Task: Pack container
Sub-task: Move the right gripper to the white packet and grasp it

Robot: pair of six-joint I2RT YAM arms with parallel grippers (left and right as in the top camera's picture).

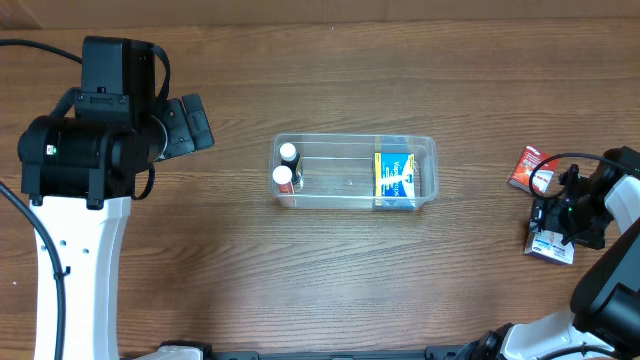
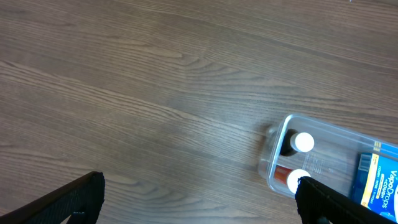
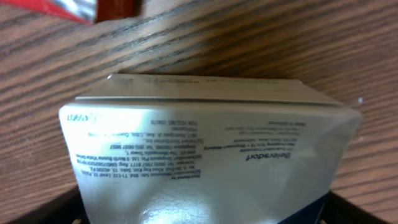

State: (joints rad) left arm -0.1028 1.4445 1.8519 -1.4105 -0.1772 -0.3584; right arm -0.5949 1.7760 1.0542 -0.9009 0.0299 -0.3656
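From overhead, the container (image 1: 355, 138) lies near the middle of the wooden surface (image 1: 300, 290), long side running left to right, with bare wood on every side. Two white-capped bottles (image 1: 286, 165) stand at its left end, and a blue and yellow box (image 1: 395, 178) fills its right end, leaving the middle of the tub open. The left pincer (image 1: 192, 124) hangs well to the left of the tub. The right pincer (image 1: 560, 222) sits far to the right, near the surface's edge, directly over a white box (image 1: 552, 247), with a red packet (image 1: 524, 168) just beyond it.

The left wrist view shows what the overhead cannot: the left pincer's (image 2: 199, 208) dark fingertips (image 2: 74, 199) are spread wide with nothing between them, above open wood. The container's (image 2: 273, 155) rounded corner and the bottles (image 2: 303, 142) show at lower right, and the box's (image 2: 379, 186) print reads "VapoDrops".

The right wrist view is almost filled by the white box (image 3: 205, 155), small print legible on its side, lying on the wood with a corner of the red packet (image 3: 56, 7) at the top. Dark finger parts (image 3: 37, 211) flank its lower corners, but I cannot tell whether they pinch it.
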